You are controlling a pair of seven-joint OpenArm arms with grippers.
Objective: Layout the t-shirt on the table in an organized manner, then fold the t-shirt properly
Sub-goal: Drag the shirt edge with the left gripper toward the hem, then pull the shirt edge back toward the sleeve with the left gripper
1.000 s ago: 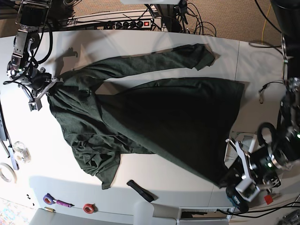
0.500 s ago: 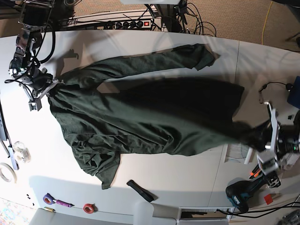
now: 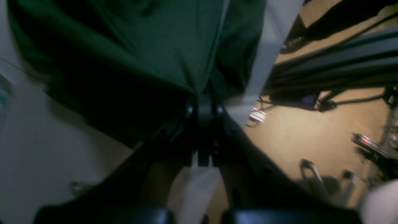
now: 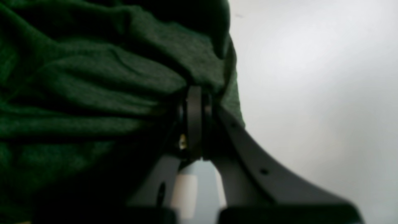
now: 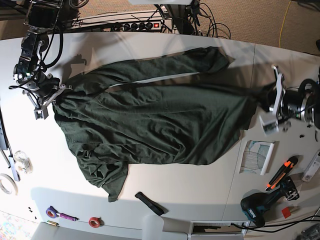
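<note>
A dark green t-shirt (image 5: 155, 120) lies stretched across the white table (image 5: 190, 185), its lower left part bunched in folds. My left gripper (image 5: 264, 97) is at the right side of the base view, shut on the shirt's right edge and holding it taut. In the left wrist view the gripper (image 3: 203, 104) pinches green cloth (image 3: 140, 46). My right gripper (image 5: 54, 95) is at the far left, shut on the shirt's left edge. The right wrist view shows the gripper (image 4: 196, 93) clamped on bunched fabric (image 4: 93, 81).
A black strap (image 5: 150, 203) lies near the front edge. Tape rolls (image 5: 7, 184), a purple tool (image 5: 60, 215) and a red roll (image 5: 94, 221) sit at front left. A drill (image 5: 260, 207), an orange-handled tool (image 5: 280, 174) and a paper sheet (image 5: 256, 157) lie at front right. A power strip (image 5: 140, 25) runs along the back.
My left gripper has swung from the table's front right corner up to the right edge, dragging the shirt's hem with it and spreading the cloth flatter. The right gripper has held its place.
</note>
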